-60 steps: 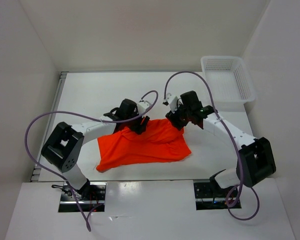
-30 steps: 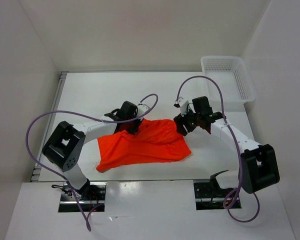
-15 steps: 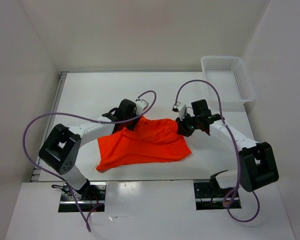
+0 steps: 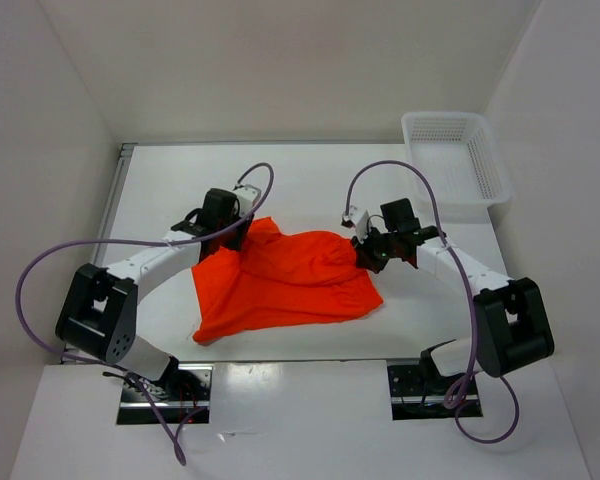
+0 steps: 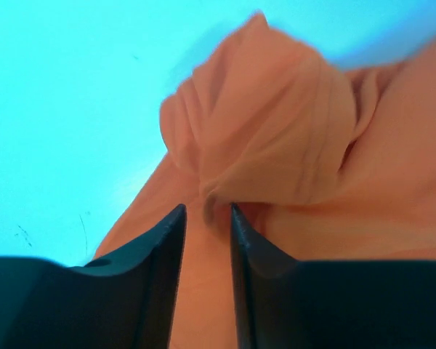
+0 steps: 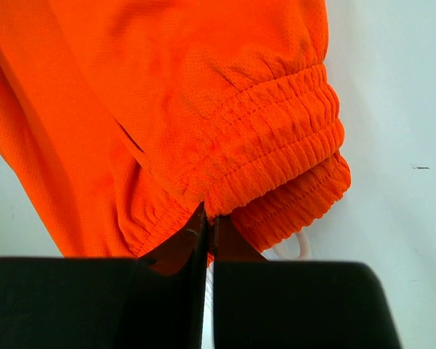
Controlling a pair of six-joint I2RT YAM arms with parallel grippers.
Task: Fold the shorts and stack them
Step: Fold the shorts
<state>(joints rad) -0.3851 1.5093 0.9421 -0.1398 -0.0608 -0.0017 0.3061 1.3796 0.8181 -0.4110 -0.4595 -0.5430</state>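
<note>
Limp, light shorts [image 4: 285,280]: your right gripper [image 6: 206,225] clamps the elastic waistband [image 6: 276,138] (firmest hold); your left gripper [image 5: 207,212] has jaws apart at 1 bunched fold

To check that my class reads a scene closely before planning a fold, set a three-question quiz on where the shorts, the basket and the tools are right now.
1. True or false: the right tool is shut on the elastic band of the shorts.
2. Where does the white basket stand? A) at the far right corner of the table; B) on top of the cloth; C) between the two arm bases.
3. In one word: which arm's tool is nearer the basket?
Key: 1 true; 2 A; 3 right.
</note>
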